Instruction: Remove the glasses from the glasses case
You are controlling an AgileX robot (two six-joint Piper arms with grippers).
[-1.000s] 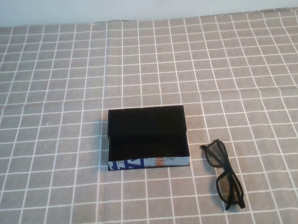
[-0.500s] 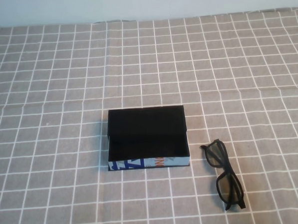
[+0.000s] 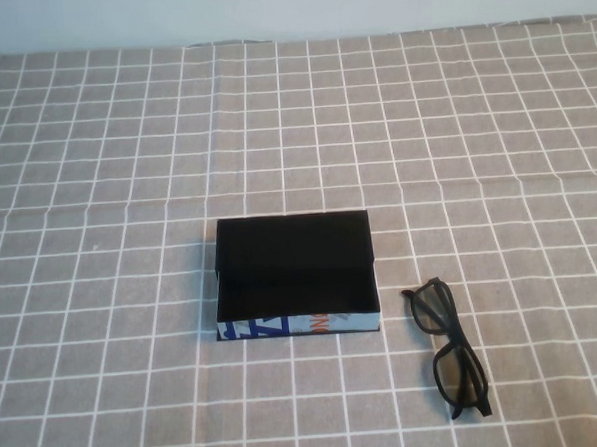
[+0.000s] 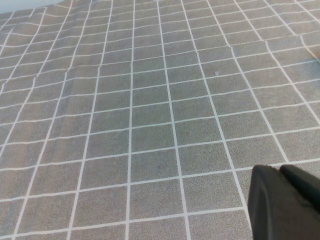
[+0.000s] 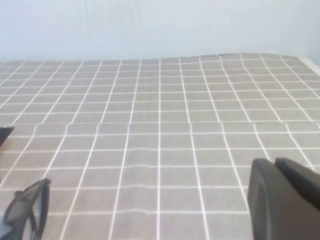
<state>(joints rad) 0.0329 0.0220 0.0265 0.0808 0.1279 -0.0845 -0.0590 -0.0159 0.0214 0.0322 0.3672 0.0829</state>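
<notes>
Looking at the whole table, the gridded cloth is all there is around the two task items, and neither arm shows in the high view now. A second ago a dark bit of the right arm sat at the right edge of that view, and it's gone, so I'd say the right arm has pulled back after finishing.

The glasses case sits open in the middle of the table. Its dark lining shows and there's nothing in it that I can see, with the printed blue and orange side facing the robot.

The glasses lie flat on the cloth just to the right of the case, near it but not touching. So the task looks basically done.

Right gripper hangs low over the cloth with the glasses off to one side of its view. Left gripper hovers over bare cloth. Both are set fully closed.
</notes>
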